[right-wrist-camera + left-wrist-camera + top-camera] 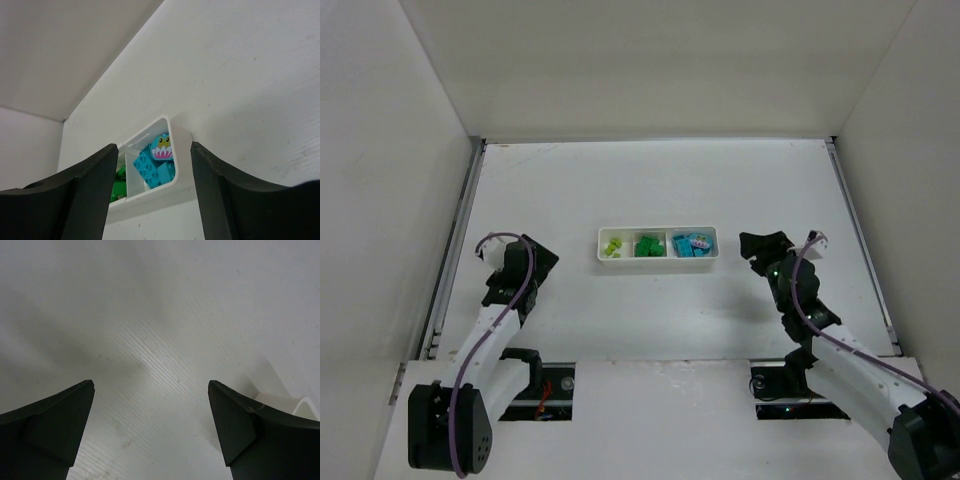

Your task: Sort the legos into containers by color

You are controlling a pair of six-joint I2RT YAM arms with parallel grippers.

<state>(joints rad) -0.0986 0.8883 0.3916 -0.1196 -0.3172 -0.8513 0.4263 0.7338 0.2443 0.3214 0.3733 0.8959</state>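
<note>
White tray point(658, 260) mid tabletop point(770, 180), white walls point(650, 70), yellow-green bricks point(612, 246) in its left cell, green bricks point(647, 246) middle, blue bricks point(691, 245) right, one printed with a face point(162, 146), left gripper point(150, 385) and right gripper point(152, 145) flanking tray, both apart, empty

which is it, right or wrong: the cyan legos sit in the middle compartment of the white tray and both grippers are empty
Wrong: the cyan legos sit in the right-hand end compartment of the white tray, not the middle, as the top external view shows. The left gripper and right gripper are indeed empty.
</note>
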